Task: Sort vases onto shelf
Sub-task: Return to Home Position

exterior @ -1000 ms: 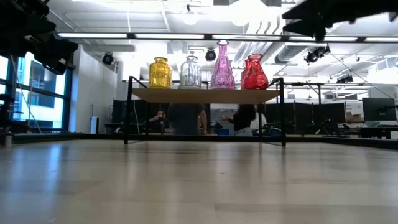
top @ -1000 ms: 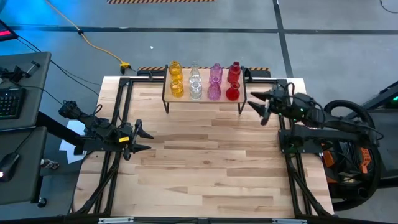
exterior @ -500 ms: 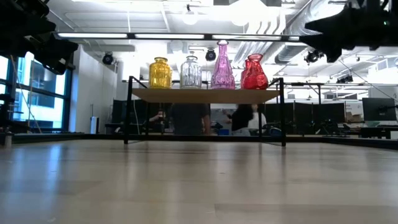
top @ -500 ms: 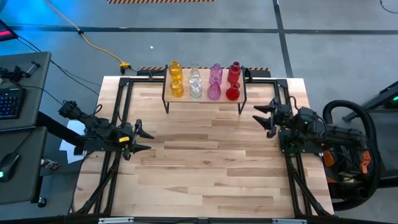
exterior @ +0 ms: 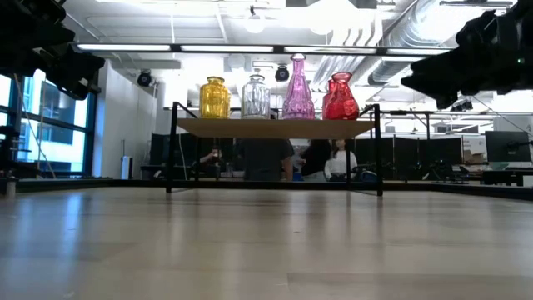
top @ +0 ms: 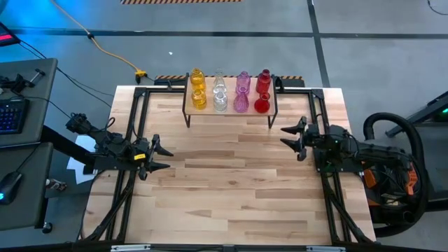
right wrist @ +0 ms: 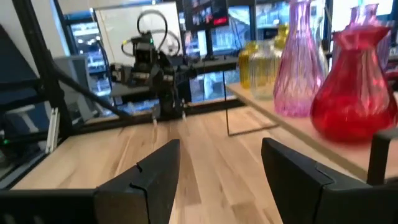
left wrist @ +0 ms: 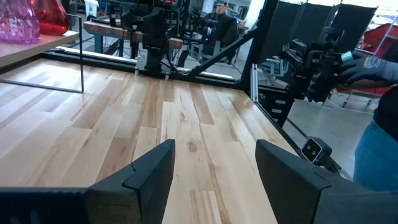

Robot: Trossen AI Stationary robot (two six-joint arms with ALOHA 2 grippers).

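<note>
Seen from above, the shelf (top: 209,106) carries all eight vases in two rows: yellow vases (top: 199,98), clear vases (top: 220,102), pink vases (top: 241,103), then red vases (top: 262,105). The left gripper (top: 168,159) hangs well before the shelf's left end, and the right gripper (top: 283,136) is near its right front corner. At table height, people (exterior: 333,160) show behind the shelf. Each wrist view shows its own fingers spread apart and empty.

Grey concrete floor (top: 392,56), ceiling strip lights (exterior: 166,47), tall window (exterior: 50,125), dark partitions (exterior: 433,158)
</note>
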